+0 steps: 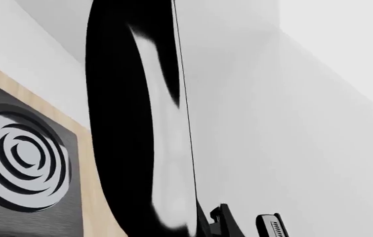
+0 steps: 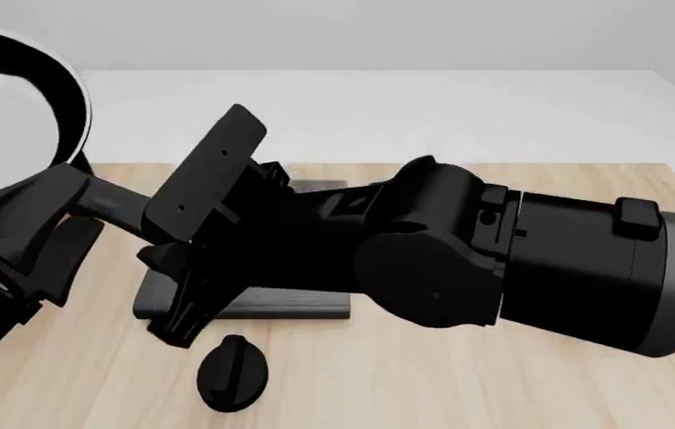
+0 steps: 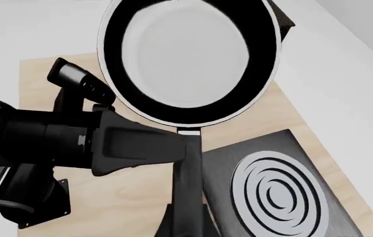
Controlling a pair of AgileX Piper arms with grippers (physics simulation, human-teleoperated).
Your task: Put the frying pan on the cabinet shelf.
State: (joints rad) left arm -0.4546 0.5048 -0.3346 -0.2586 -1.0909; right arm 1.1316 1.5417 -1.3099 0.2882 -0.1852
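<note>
Left gripper (image 3: 173,148), at the left of the scene, is clamped on the long black handle of the frying pan (image 3: 189,59); in the right wrist view its dark fingers (image 3: 140,145) close on the handle just below the pan's rim. The pan is lifted clear of the bench (image 2: 457,384), its glossy pale inside and thin light rim turned toward the right wrist camera. In the front view only an arc of the pan shows at the far left upper edge. The left wrist view shows the pan edge-on as a tall black band with a pale streak, filling the middle of that picture.

The square black stove plate (image 3: 272,192) with grey rings lies flat on the bench beneath and to the right of the raised pan, apart from it. A black round knob (image 2: 232,374) sits on the bench at the near side of the plate.

The right arm (image 2: 552,268) crosses the front view from the right, hiding most of the plate. Whether the right gripper (image 2: 176,308) is spread or closed cannot be told; the lower end of the pan's handle is in it.
</note>
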